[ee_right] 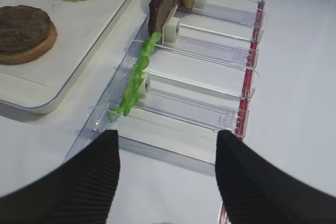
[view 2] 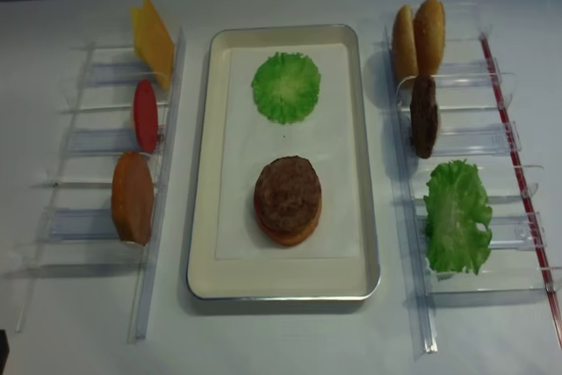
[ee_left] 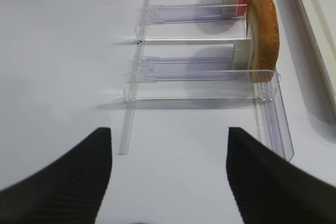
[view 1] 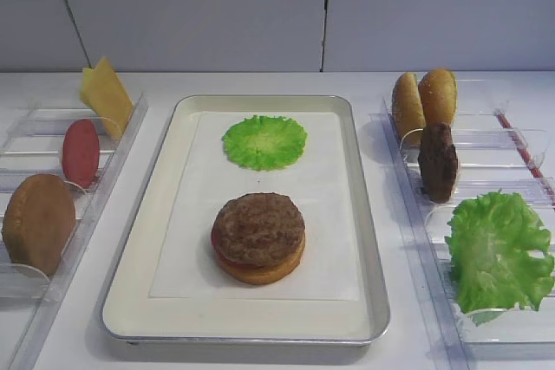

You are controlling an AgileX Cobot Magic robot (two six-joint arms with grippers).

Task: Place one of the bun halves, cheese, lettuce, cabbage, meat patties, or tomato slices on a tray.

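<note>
The silver tray point(view 1: 147, 275) lies in the middle. On it, a meat patty point(view 1: 258, 227) tops a tomato slice and a bun half point(view 1: 260, 272), with a round green cabbage piece point(view 1: 264, 141) behind. The left rack holds the cheese point(view 1: 106, 93), a tomato slice point(view 1: 81, 152) and a bun half point(view 1: 38, 223). The right rack holds two bun halves point(view 1: 423, 101), a patty point(view 1: 438, 160) and the lettuce point(view 1: 499, 253). My right gripper point(ee_right: 168, 135) is open and empty before the rack's near end, the lettuce point(ee_right: 135, 80) ahead. My left gripper point(ee_left: 169, 132) is open and empty, the bun half point(ee_left: 262, 35) ahead on the right.
Two clear plastic racks flank the tray, the left rack point(view 2: 88, 226) and the right rack point(view 2: 518, 217), which has a red strip along its outer side. A white wall stands behind the white table. Neither arm shows in the two high views.
</note>
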